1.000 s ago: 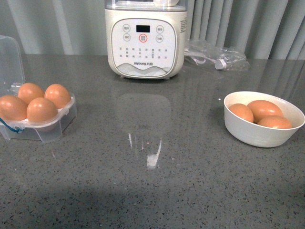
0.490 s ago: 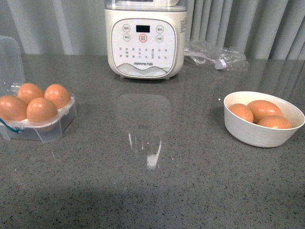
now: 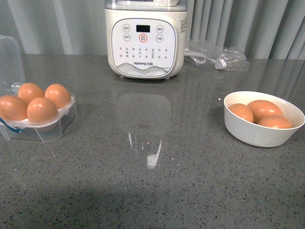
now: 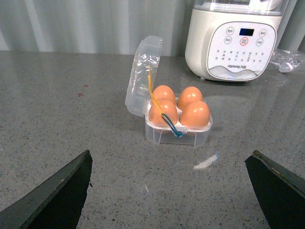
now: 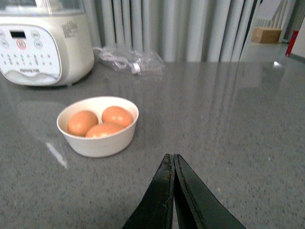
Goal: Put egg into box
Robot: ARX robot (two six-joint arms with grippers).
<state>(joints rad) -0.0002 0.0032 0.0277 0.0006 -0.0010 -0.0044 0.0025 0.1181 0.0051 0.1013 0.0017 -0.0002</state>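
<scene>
The box (image 3: 45, 131) is a clear plastic carton at the table's left, with its hinged lid (image 3: 10, 62) standing open. Brown eggs (image 3: 42, 109) fill every cup, and I cannot tell the egg apart from the others. In the left wrist view the box (image 4: 190, 136) sits ahead of my left gripper (image 4: 171, 153), which is open, empty and well short of it. My right gripper (image 5: 172, 156) is shut on nothing, hanging over bare table short of the bowl. Neither gripper shows in the front view.
A round white bowl (image 3: 257, 136) with three brown eggs (image 3: 263, 109) stands at the right. A cream-coloured cooker (image 3: 145, 40) is at the back centre, with a clear plastic bag holding a cord (image 3: 217, 56) to its right. Grey curtains hang behind the speckled grey table.
</scene>
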